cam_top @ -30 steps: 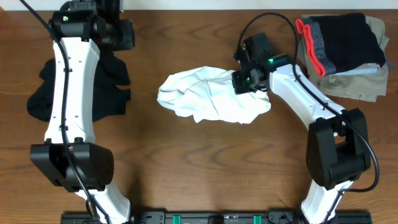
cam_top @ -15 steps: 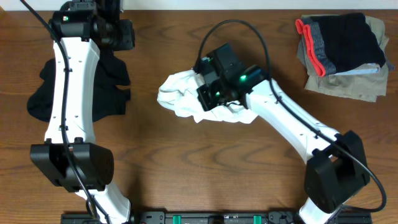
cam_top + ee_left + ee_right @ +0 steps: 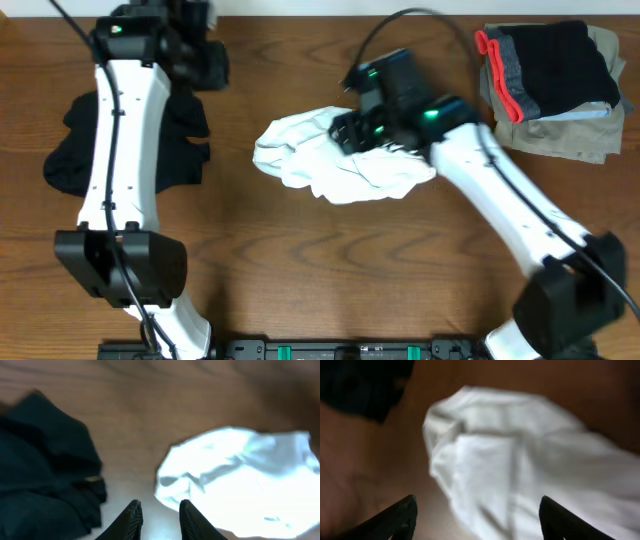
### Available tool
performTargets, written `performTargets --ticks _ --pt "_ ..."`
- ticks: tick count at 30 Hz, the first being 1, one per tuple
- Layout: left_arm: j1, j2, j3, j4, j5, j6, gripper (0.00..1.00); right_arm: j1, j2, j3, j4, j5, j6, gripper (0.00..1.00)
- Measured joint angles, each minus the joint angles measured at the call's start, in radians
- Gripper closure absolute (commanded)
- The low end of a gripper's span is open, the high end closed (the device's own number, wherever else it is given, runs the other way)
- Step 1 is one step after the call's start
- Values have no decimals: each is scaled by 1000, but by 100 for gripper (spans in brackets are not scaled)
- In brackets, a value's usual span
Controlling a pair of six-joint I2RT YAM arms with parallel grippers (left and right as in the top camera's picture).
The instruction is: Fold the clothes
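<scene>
The white T-shirt (image 3: pixel 335 165) lies crumpled in the middle of the table. It shows as a bright heap (image 3: pixel 240 480) in the left wrist view and fills the right wrist view (image 3: pixel 520 460). My right gripper (image 3: pixel 345 132) hovers over its upper middle, wide open with nothing between the fingers (image 3: pixel 477 512). The black garment (image 3: pixel 70 160) lies bunched at the left, partly under my left arm, and appears again (image 3: pixel 45 480) in the left wrist view. My left gripper (image 3: pixel 210 62) hangs at the back left above the table, its fingertips (image 3: pixel 159 510) a little apart and holding nothing.
A stack of folded garments (image 3: pixel 550 85) sits at the back right corner: black on top, grey with red-orange trim (image 3: pixel 497 65), khaki underneath. Bare wooden table (image 3: pixel 330 270) stretches along the front between the two arm bases.
My right gripper swept left over the white T-shirt while shut, then opened wide and drew back to the right. The left arm shifted slightly; its fingers kept their gap.
</scene>
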Motion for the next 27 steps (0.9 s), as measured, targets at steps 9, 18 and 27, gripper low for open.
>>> performTargets --ticks 9,18,27 --pt "-171 53 -74 -172 12 23 73 -261 -50 0 1 43 8 23" --pt "-291 73 -271 -152 11 151 57 -328 -44 0 1 31 5 21" --pt "-600 74 -348 -62 -62 337 50 -339 -44 0 -1 30 4 21"
